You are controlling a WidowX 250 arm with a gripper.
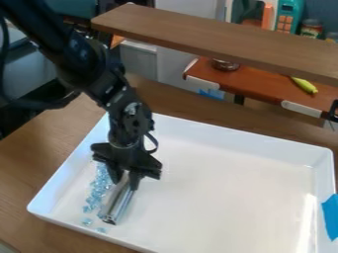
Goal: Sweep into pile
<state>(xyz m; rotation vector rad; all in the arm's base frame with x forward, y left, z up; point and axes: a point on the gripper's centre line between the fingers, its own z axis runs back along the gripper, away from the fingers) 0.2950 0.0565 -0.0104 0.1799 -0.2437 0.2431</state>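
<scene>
The black two-finger claw (125,181) is clamped on a shiny silver metallic bar (116,202), slanting beside loose pale-blue translucent bits (98,188) near the left wall of a white rectangular tray (224,197); a raised edge could skip strays; too hard a push could scatter them.

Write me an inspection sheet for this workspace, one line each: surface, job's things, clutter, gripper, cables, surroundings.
Surface: wooden table bearing a white tray with raised walls.
Job's things: pale blue bits in a loose strip by the tray's image-left wall, a few straying toward the near wall; silver metal tool beside them.
Clutter: blue tape on the tray's image-right wall.
Gripper: black gripper over the tray, closed on the tool's upper end.
Cables: black cable hanging by the arm.
Surroundings: wooden shelf; behind it, a yellow item on a reddish-brown counter.
</scene>
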